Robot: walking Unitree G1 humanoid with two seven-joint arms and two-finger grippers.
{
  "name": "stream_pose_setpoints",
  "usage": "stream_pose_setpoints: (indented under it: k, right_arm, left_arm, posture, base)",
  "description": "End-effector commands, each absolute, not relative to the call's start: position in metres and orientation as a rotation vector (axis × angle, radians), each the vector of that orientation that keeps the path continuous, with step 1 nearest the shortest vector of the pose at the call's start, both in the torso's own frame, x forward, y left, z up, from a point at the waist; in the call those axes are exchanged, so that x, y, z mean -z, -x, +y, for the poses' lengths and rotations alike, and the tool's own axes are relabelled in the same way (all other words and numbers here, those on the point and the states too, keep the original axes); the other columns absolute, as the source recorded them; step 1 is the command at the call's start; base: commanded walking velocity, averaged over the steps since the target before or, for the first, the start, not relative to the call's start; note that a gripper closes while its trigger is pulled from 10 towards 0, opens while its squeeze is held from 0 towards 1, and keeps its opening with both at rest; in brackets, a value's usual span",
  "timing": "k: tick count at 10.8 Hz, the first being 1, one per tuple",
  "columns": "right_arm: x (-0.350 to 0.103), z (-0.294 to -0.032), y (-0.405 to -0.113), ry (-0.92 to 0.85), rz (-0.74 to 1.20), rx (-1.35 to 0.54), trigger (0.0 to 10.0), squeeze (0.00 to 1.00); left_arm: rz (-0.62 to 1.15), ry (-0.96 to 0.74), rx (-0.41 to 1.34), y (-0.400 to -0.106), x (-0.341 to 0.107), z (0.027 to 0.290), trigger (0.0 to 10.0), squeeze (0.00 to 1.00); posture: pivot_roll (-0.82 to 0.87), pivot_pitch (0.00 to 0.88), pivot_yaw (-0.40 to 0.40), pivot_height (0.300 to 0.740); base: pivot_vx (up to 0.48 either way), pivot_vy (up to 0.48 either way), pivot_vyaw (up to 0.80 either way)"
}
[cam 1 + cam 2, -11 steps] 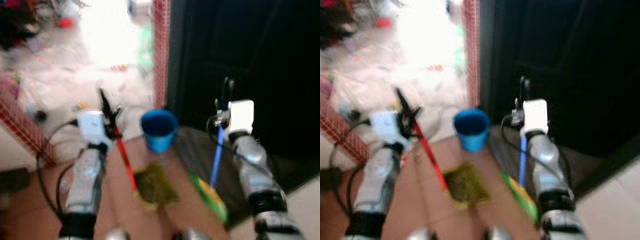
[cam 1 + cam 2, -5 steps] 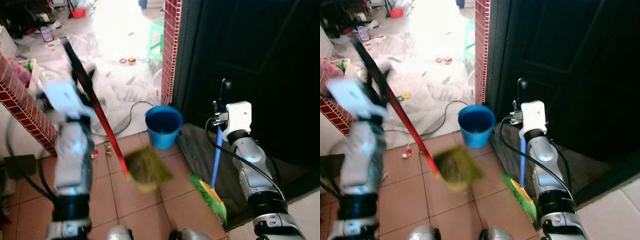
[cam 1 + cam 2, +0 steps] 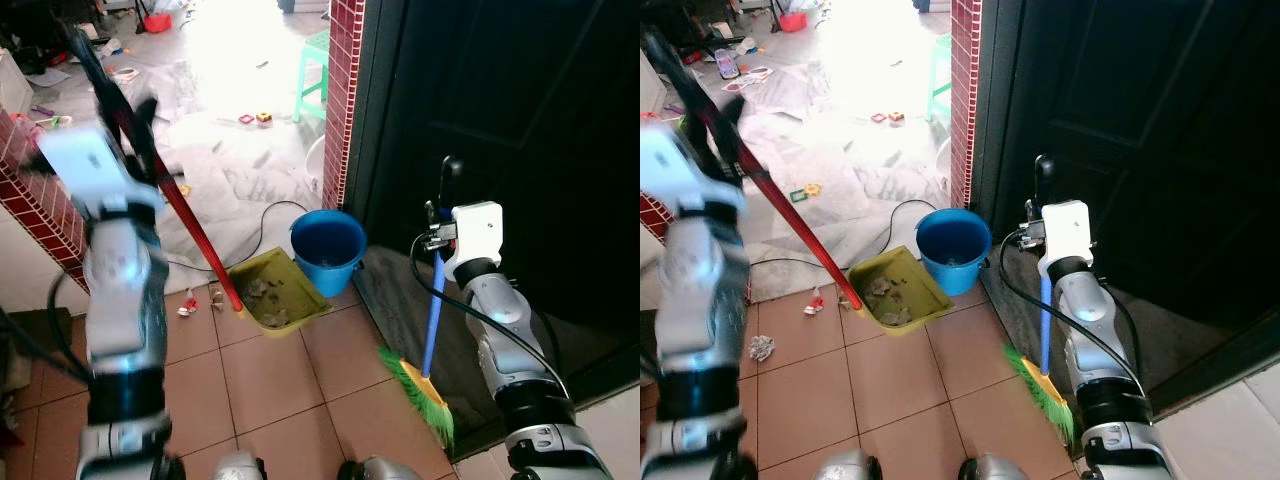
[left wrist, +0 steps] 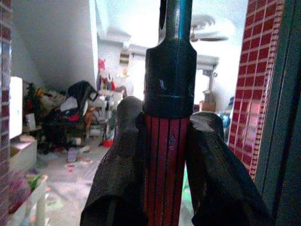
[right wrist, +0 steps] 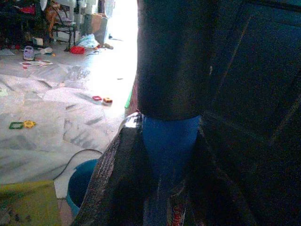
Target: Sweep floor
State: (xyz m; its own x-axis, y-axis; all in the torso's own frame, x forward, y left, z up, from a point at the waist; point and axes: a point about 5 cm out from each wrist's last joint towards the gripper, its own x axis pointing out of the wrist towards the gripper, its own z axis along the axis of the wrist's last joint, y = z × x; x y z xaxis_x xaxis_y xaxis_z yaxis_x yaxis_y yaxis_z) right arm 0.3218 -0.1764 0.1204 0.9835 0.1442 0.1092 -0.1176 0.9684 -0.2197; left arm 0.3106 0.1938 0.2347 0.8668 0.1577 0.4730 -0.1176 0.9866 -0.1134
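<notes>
My left gripper point(image 3: 125, 120) is raised at the left and shut on the red handle point(image 4: 165, 155) of a yellow-green dustpan point(image 3: 276, 290). The pan is held in the air right beside a blue bucket point(image 3: 327, 250), with scraps of litter in it. My right gripper point(image 3: 440, 215) is shut on the blue handle point(image 5: 169, 141) of a broom whose green bristles point(image 3: 420, 392) touch the floor by the dark doorway. A crumpled paper ball point(image 3: 761, 347) and a small red scrap point(image 3: 189, 306) lie on the tiles left of the pan.
A red brick pillar point(image 3: 343, 100) and a dark door point(image 3: 500, 120) stand behind the bucket. A low brick wall point(image 3: 30, 200) is at the left. Beyond lie a cable point(image 3: 265, 215), a green stool point(image 3: 315, 60) and scattered toys on the bright floor.
My left arm has swung up and to the left, and the dustpan has moved towards the bucket, still in mid-air. The right arm and broom have stayed put.
</notes>
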Motion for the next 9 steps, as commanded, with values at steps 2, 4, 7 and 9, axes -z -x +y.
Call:
stream_pose_setpoints:
  k: [2, 4, 7, 9]
  right_arm:
    - [-0.132, -0.170, -0.325, 0.225, -0.186, -0.143, 10.0, 0.00]
    - [-0.131, -0.171, -0.322, 0.225, -0.185, -0.141, 10.0, 0.00]
    - [-0.131, -0.172, -0.323, 0.224, -0.187, -0.137, 10.0, 0.00]
    - [-0.131, -0.171, -0.322, 0.222, -0.186, -0.139, 10.0, 0.00]
  left_arm:
    - [-0.615, 0.103, -0.137, -0.310, -0.262, 0.193, 10.0, 0.00]
    - [-0.627, 0.094, -0.135, -0.314, -0.267, 0.193, 10.0, 0.00]
    - [-0.640, 0.093, -0.127, -0.317, -0.271, 0.189, 10.0, 0.00]
    - [-0.643, 0.096, -0.127, -0.317, -0.272, 0.188, 10.0, 0.00]
  posture:
    - [-0.09, 0.000, 0.030, 0.740]
    - [-0.09, 0.000, 0.035, 0.740]
    - [-0.09, 0.000, 0.038, 0.740]
    - [-0.09, 0.000, 0.039, 0.740]
  base:
    - [0.448, 0.000, 0.00]
    - [0.480, 0.000, 0.00]
    - [0.480, 0.000, 0.00]
    - [0.480, 0.000, 0.00]
